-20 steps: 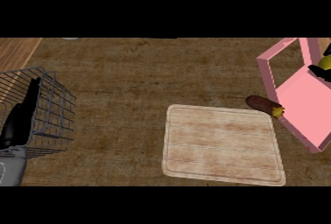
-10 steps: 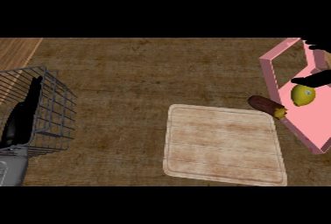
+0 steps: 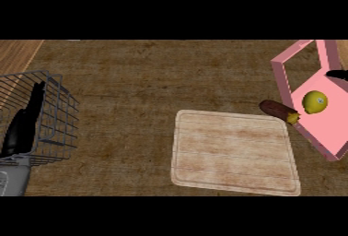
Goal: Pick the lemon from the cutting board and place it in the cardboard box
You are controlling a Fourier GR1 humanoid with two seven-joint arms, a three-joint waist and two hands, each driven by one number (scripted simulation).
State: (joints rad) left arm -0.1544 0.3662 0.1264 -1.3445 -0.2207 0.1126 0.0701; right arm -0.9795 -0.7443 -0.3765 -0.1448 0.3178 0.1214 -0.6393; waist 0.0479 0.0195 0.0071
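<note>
A pale wooden cutting board point(image 3: 234, 154) lies bare on the brown woven-look counter point(image 3: 149, 78), nearest the viewer and right of centre. At the near left edge, a grey forearm ends in the robot's left hand point(image 3: 20, 129), black and held upright with its fingers straight and relaxed, inside a wire basket point(image 3: 58, 115) that stands at the left side of the counter. Just beyond the board's far right corner lies a dark brown, oblong vegetable point(image 3: 275, 109) with a yellowish tip, its end touching or nearly touching the near wall of the pink box point(image 3: 326, 133). The box sits at the right edge, set at an angle to the board, its pink walls framing a pink floor. The lemon point(image 3: 315, 102), yellow and round, rests inside the box on that floor, close to its left wall. Farther back, at the extreme right edge above the box, only a small black sliver of the right hand point(image 3: 338, 73) shows; whether its fingers are open or curled cannot be told, and it is clear of the lemon.
</note>
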